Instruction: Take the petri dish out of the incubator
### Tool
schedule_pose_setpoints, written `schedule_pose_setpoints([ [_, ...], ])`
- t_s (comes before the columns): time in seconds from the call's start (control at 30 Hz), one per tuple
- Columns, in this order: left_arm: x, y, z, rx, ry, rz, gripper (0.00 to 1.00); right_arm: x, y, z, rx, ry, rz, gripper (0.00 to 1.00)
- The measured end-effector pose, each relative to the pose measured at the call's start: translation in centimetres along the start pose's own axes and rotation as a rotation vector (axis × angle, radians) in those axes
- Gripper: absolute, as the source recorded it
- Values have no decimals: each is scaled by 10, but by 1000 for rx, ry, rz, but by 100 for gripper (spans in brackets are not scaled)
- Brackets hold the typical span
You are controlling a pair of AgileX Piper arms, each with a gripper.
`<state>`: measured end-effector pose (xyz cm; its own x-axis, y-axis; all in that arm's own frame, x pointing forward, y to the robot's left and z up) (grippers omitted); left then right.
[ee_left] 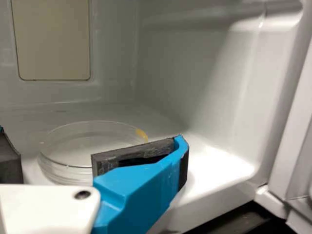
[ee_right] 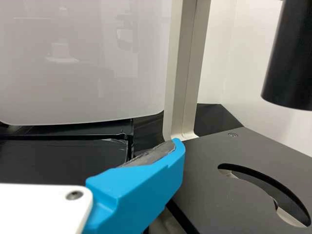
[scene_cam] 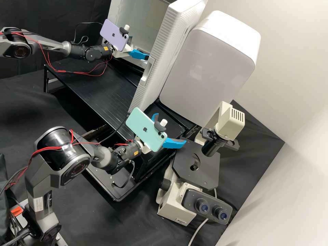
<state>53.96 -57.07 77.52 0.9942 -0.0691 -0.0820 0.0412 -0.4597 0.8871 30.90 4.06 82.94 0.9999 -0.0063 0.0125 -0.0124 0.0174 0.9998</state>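
A clear, round petri dish (ee_left: 83, 146) lies flat on the white floor of the incubator (scene_cam: 143, 24), whose door (scene_cam: 167, 54) stands swung open. My left gripper (ee_left: 73, 163) is inside the chamber, open. One blue finger (ee_left: 146, 170) is at one side of the dish and the other's dark pad (ee_left: 7, 161) at the opposite side. From the high view this left gripper (scene_cam: 138, 52) sits at the incubator's opening. My right gripper (scene_cam: 172, 135) hangs open and empty lower down, between the incubator's base and the microscope stage (ee_right: 243, 180).
A white microscope (scene_cam: 191, 191) with a black stage (scene_cam: 194, 164) and eyepieces stands at front right, its condenser (ee_right: 292, 53) close to the right gripper. The incubator rests on a black ribbed shelf (scene_cam: 102, 89). A white wall runs along the right.
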Motion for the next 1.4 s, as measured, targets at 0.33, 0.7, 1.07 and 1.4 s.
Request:
schedule_pose_setpoints([
  [0.33,6,-5,-3,46,21,2,100,0,0,0,0,0,0,100],
  [0.7,7,-3,-3,57,31,3,100,0,0,0,0,0,0,100],
  [1.07,7,-3,-2,47,18,4,0,0,0,0,0,0,0,100],
  [1.4,7,-3,-1,53,9,6,0,0,0,0,0,0,0,100],
])
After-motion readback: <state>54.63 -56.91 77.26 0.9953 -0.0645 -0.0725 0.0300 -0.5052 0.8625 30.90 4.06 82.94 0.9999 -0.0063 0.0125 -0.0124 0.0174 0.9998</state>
